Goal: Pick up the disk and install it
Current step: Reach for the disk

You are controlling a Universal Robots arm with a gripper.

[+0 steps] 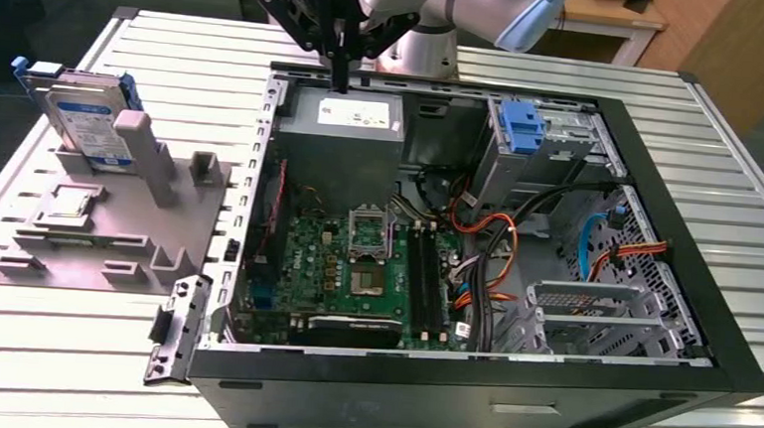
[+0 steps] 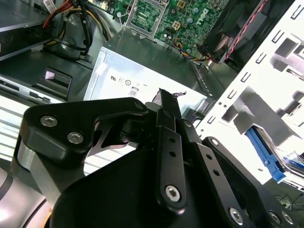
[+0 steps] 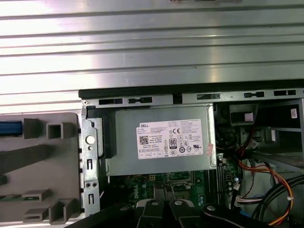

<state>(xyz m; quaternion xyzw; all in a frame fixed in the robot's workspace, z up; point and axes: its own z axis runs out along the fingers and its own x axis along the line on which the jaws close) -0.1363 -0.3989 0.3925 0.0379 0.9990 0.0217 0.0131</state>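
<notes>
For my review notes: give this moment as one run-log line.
gripper: fingers shut, empty, over power supply | disk: upright on grey fixture, untouched | pick: not yet done

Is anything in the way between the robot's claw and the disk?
Only the computer case's side wall lies between the gripper, above the power supply, and the disk standing on the grey holder at the exterior view's left. The gripper looks higher than that wall, so probably nothing blocks it.

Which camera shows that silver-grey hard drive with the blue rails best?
The exterior view: the silver-grey hard drive with blue plastic rails stands upright, label showing, in a grey holder. Both wrist views catch a blue edge of it.
</notes>
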